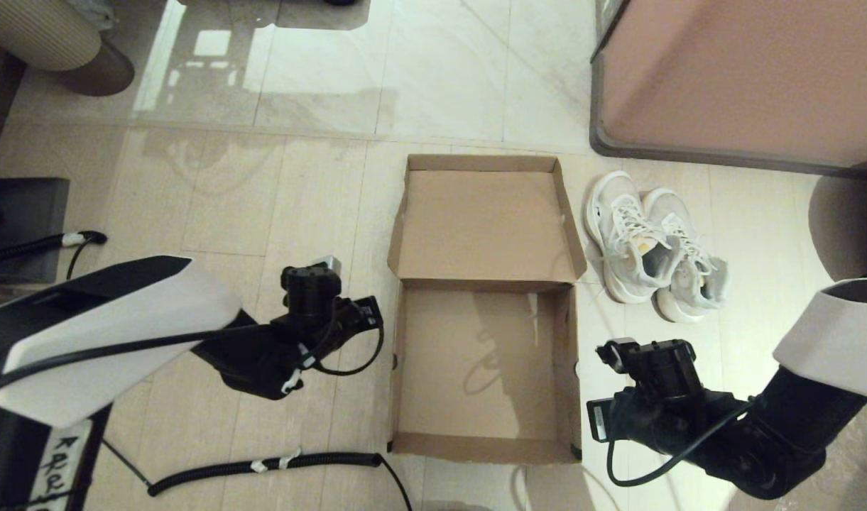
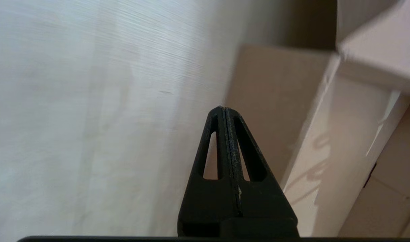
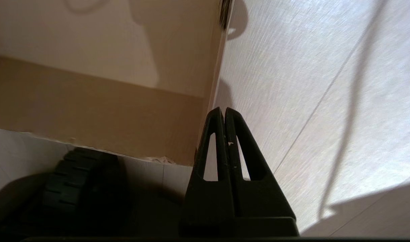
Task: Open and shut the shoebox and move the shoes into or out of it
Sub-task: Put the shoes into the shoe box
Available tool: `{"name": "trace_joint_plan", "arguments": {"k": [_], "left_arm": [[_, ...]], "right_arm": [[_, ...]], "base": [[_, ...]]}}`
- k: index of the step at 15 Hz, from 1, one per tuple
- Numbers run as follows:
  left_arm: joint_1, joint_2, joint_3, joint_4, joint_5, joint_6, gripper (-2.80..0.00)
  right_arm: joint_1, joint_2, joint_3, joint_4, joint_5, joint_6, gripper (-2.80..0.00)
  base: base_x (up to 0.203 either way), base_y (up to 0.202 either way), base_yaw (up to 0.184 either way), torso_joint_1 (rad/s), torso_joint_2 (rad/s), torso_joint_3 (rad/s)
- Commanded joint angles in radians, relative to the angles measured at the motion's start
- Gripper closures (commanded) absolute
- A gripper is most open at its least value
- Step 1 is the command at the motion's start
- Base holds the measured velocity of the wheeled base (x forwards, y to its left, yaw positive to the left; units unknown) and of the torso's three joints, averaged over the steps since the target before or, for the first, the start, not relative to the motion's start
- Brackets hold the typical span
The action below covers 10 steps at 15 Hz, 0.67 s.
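Note:
The brown cardboard shoebox [image 1: 476, 355] lies open and empty on the floor in the middle, its lid [image 1: 484, 223] flipped flat on the far side. The pair of white sneakers [image 1: 653, 245] stands on the floor to the right of the lid, outside the box. My left gripper [image 1: 318, 301] hangs just left of the box, shut on nothing; its tips [image 2: 221, 109] point at the floor beside the box wall [image 2: 275, 101]. My right gripper [image 1: 646, 369] hovers by the box's near right corner, also shut and empty, with its tips [image 3: 224, 110] next to the corner of the box [image 3: 100, 114].
A large pinkish-brown cabinet [image 1: 745, 78] with a grey rim stands at the far right behind the shoes. Black cables [image 1: 263, 465] trail over the floor at the near left. A dark unit [image 1: 21, 220] sits at the left edge, and a wheel [image 3: 77, 181] is near the box front.

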Motion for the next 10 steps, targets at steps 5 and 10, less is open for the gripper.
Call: {"name": "trace_joint_plan", "arguments": {"k": [5, 10], "left_arm": [[0.124, -0.395, 0.364, -0.007, -0.025, -0.013, 0.00], [0.287, -0.678, 0.573, -0.006, -0.060, -0.013, 0.00]], "right_arm": [[-0.149, -0.315, 0.022, 0.108, -0.033, -0.011, 0.00], [-0.459, -0.262, -0.313, 0.351, 0.068, -0.089, 0.00]], "base": [[0.000, 0.000, 0.000, 0.000, 0.00, 0.000], [0.000, 0.000, 0.000, 0.000, 0.00, 0.000]]}}
